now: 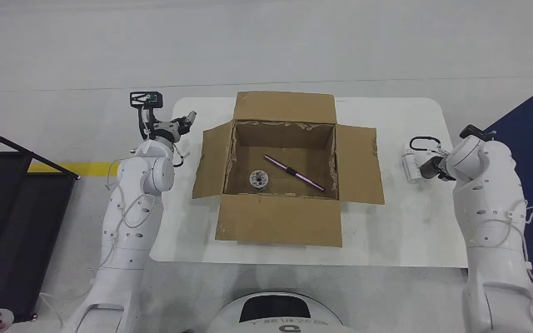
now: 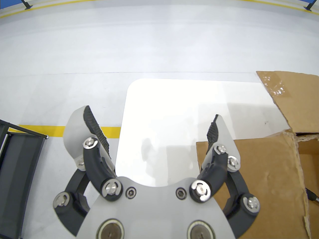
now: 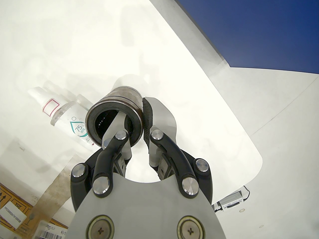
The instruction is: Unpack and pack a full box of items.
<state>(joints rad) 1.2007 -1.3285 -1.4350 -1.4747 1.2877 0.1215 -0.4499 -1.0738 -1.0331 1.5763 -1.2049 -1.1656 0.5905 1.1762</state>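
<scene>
Right gripper (image 3: 133, 118) clamps the wall of a metal bearing (image 3: 117, 100), one finger inside its bore, at the table's (image 1: 400, 241) right end. Left gripper (image 2: 151, 115) wide open, empty, beside the open cardboard box (image 1: 279, 221).

Box (image 1: 279, 221) printed brown cardboard. Table (image 1: 400, 233) white. Pen (image 1: 293, 173) purple. Round part (image 1: 260, 178) silver-grey. Cylinder (image 3: 117, 105) dark grey metal, black bore. Bottle (image 3: 59, 115) clear, teal drop mark, red square outline. Left gripper (image 2: 151, 111) silver, pads (image 2: 96, 129) black, ribbed. Floor (image 2: 149, 38) pale grey, yellow stripe (image 2: 42, 130).
</scene>
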